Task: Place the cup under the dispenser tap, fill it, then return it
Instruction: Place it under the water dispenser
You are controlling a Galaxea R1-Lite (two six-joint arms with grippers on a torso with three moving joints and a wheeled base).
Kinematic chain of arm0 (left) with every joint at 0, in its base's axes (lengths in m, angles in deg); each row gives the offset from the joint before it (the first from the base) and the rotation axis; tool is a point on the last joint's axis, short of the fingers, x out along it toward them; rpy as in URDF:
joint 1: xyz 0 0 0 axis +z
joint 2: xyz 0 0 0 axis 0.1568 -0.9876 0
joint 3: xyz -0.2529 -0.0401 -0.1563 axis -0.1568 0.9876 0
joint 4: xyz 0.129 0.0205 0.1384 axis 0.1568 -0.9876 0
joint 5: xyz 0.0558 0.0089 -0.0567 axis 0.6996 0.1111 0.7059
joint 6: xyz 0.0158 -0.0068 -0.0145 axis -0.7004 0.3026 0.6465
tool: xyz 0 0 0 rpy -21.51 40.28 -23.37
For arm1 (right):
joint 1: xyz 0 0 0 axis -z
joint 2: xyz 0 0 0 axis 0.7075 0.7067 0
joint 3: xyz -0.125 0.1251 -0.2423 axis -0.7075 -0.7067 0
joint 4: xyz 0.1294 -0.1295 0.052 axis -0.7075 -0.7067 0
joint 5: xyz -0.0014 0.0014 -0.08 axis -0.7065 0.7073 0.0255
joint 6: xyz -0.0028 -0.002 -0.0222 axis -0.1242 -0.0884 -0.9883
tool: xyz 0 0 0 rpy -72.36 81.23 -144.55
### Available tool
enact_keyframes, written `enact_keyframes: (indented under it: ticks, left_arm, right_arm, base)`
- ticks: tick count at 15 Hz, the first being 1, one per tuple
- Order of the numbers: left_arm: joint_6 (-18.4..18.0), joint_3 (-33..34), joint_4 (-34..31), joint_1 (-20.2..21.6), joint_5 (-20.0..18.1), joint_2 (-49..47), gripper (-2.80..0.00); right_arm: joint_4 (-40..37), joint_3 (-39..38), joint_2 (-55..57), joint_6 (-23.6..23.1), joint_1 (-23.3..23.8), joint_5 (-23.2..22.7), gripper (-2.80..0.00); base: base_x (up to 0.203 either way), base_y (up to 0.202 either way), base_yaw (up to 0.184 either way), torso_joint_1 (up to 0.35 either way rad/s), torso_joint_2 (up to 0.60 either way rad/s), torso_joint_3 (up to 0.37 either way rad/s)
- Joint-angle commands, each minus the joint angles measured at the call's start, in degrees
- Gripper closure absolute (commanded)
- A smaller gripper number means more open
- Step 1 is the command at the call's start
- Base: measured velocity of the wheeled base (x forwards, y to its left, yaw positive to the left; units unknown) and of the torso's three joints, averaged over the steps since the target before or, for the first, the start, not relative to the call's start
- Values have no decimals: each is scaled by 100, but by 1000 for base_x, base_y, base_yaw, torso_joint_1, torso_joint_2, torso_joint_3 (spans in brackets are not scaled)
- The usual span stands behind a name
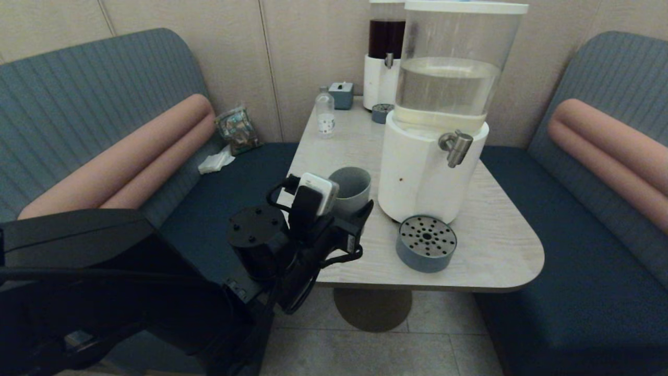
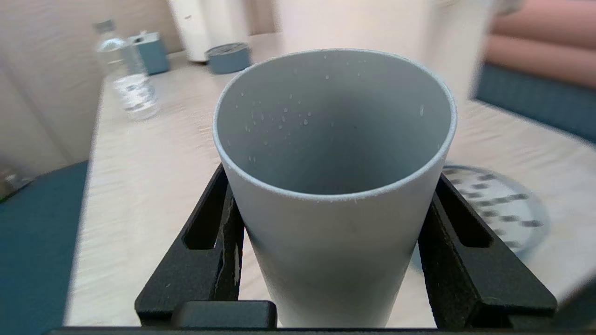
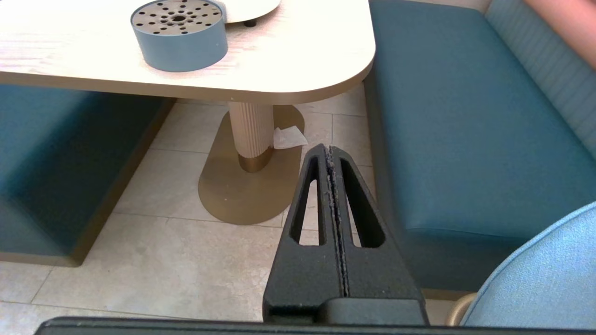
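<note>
Gripping the cup, left end effector; droplets inside.

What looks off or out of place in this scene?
A crumpled white tissue lies on the floor by the table's pedestal. Droplets speckle the inside of the cup held in the left hand. Otherwise nothing is spilled or askew.

The head view looks down from high up at the tabletop. The left wrist view sits very close above it. The right wrist view looks from low beside it. All three show the round tray.
</note>
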Motion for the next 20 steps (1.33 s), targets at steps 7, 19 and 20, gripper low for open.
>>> enact_keyframes:
  ticks: [7,19,20]
  left_arm:
    - [-10,-127,23,-886,295,-140,0]
    - [-160,-1289,-544,-1423,663,-887,0]
    - [-159,-1381,-641,-1447,668,-912,0]
  right_arm:
    - [-2,0,6,-2,-1,2,0]
    - [-2,0,6,-1,-1,2,0]
    - [-2,0,6,5,-1,2,0]
  base:
    - [0,0,0,0,0,0]
    - [0,0,0,0,0,0]
    - [0,0,0,0,0,0]
